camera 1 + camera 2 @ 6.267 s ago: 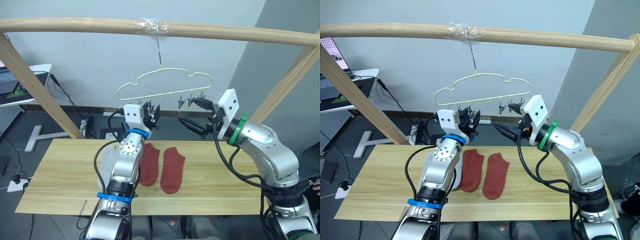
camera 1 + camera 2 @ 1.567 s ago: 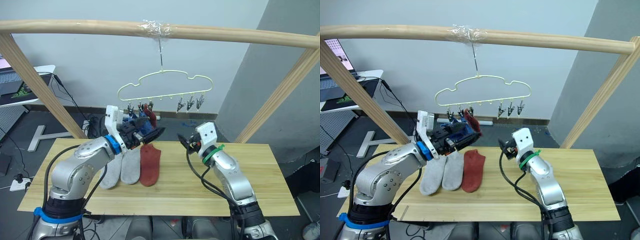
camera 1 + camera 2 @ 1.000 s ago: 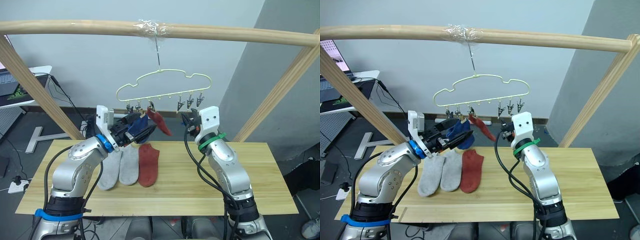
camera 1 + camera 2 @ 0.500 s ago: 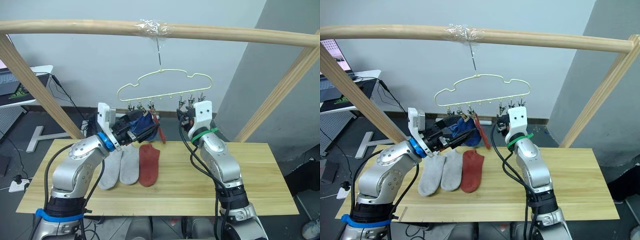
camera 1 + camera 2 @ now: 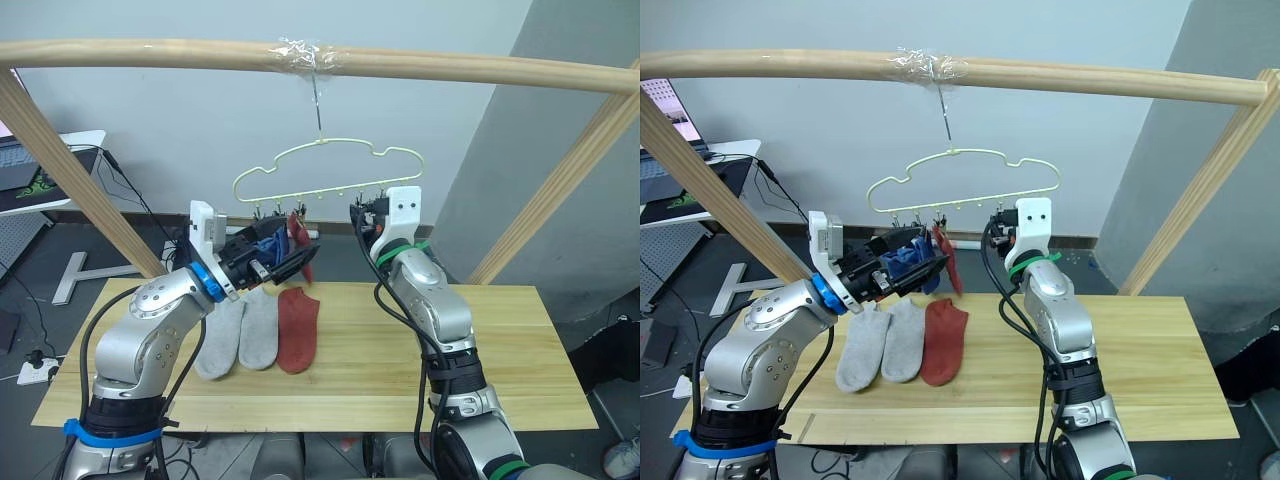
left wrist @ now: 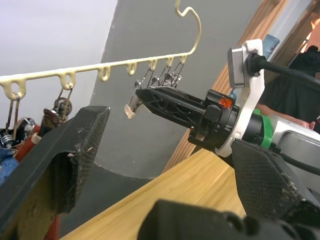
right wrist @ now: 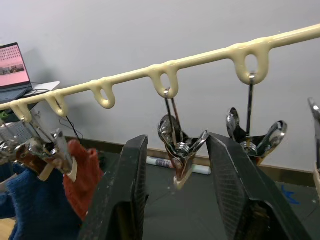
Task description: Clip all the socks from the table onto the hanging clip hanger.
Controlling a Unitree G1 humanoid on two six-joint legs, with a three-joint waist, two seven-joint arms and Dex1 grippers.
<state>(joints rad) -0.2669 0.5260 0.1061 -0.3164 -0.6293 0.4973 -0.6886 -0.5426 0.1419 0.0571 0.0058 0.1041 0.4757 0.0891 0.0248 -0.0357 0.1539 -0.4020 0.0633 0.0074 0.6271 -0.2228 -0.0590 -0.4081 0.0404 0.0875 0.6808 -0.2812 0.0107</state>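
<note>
The pale-gold clip hanger [image 5: 330, 150] hangs by its hook from the wooden pole. Blue socks [image 5: 268, 243] and one rust red sock [image 5: 949, 262] are clipped at its left end. My left gripper [image 5: 300, 258] is open just in front of them, with nothing between its fingers [image 6: 65, 150]. My right gripper [image 5: 362, 212] is raised to the hanger's right clips and is open, its fingers [image 7: 125, 200] on either side of a bare metal clip [image 7: 181, 145]. Two light grey socks [image 5: 238, 332] and one rust red sock [image 5: 297, 325] lie flat on the table [image 5: 500, 350].
The thick wooden pole frame [image 5: 150, 52] spans the top, and its slanted legs [image 5: 75, 165] come down at both ends of the table. A white desk with a laptop [image 5: 35, 165] stands far left. Cables lie on the floor behind the table.
My right gripper has moved left to the hanger's clips. The hung red sock, swinging out a second ago, now hangs straight beside the blue ones. The left arm has barely moved since then.
</note>
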